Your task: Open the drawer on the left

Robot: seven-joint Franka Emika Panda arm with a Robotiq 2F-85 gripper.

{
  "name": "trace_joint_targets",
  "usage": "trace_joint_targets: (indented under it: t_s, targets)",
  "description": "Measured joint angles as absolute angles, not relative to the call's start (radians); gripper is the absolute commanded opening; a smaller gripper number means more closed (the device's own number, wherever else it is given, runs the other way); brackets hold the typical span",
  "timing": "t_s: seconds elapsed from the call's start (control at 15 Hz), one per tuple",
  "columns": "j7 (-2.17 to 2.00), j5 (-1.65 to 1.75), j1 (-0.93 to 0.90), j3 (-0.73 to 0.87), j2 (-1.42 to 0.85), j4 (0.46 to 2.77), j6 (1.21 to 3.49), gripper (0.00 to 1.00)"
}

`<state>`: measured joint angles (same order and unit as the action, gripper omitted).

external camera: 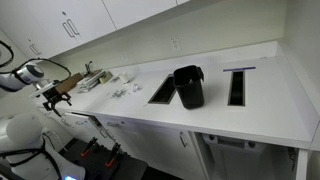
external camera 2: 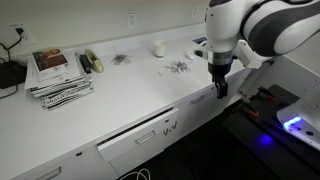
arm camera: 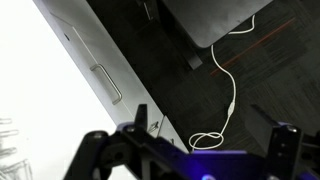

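The white-fronted drawer (external camera 2: 138, 137) sits below the countertop (external camera 2: 120, 95) edge, apparently pulled slightly out.

1. In an exterior view, a long white counter (external camera: 265, 105) runs from left to right below a row of white wall cupboards (external camera: 70, 22) with slim handles.
2. A black bin (external camera: 189, 86) stands upright near the middle of the counter.
3. Two dark rectangular slots are set into the top. One slot (external camera: 160, 92) is just left of the bin, and the other slot (external camera: 238, 86) is to its right, apart from it.
4. Small loose bits (external camera: 118, 88) lie scattered further left.
5. A stack of papers (external camera: 72, 82) lies near the left end.
6. A white robot arm (external camera: 28, 74) comes in from the far left. Its gripper (external camera: 55, 100) is by the near edge and is too small to read.
7. White lower fronts (external camera: 185, 140) sit under the counter.
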<state>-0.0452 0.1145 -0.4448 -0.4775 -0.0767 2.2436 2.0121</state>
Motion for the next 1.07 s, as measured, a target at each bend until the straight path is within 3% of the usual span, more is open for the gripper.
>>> trace_joint_targets:
  t_s: [0.4, 0.8, 1.07]
  targets:
    - [-0.174, 0.393, -0.611, -0.509, -0.286, 2.182, 2.211, 1.00]
    - [-0.490, 0.817, -0.918, -0.393, -0.417, 2.056, 2.258, 1.00]
    - [-0.498, 0.817, -0.943, -0.375, -0.431, 2.050, 2.259, 1.00]
